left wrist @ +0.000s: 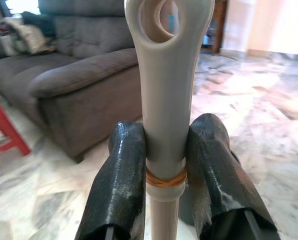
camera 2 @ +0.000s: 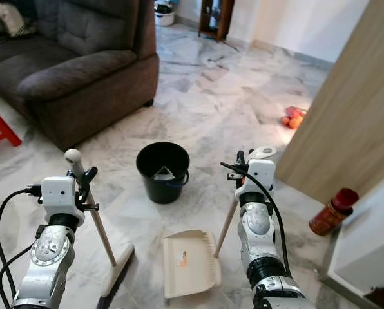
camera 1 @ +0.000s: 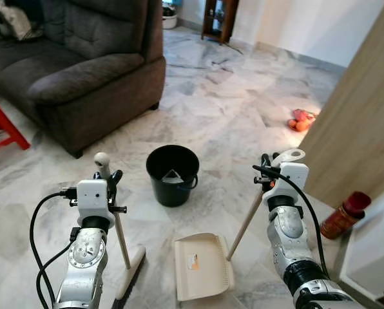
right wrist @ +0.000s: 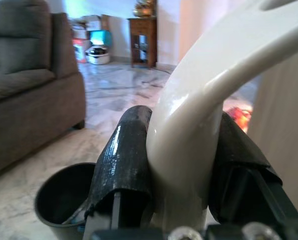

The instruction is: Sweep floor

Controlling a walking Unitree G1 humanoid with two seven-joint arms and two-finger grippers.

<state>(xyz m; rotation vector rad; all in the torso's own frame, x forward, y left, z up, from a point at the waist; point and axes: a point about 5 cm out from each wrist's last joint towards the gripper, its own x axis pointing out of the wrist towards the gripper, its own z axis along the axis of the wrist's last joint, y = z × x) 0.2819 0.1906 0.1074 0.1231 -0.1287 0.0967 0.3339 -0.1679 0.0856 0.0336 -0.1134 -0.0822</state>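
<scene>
Sweeping tip: left gripper [left wrist: 161, 185] fingers pinch the broom [camera 1: 119, 241] handle, right gripper [right wrist: 181, 170] fingers pinch the dustpan [camera 1: 203, 265] handle; keep its lip flat on the floor [camera 1: 230, 96].

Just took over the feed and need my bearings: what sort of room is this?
Most likely a home living room: a dark grey sofa stands on a marble-look tiled floor, with a wooden cabinet at the far wall.
</scene>
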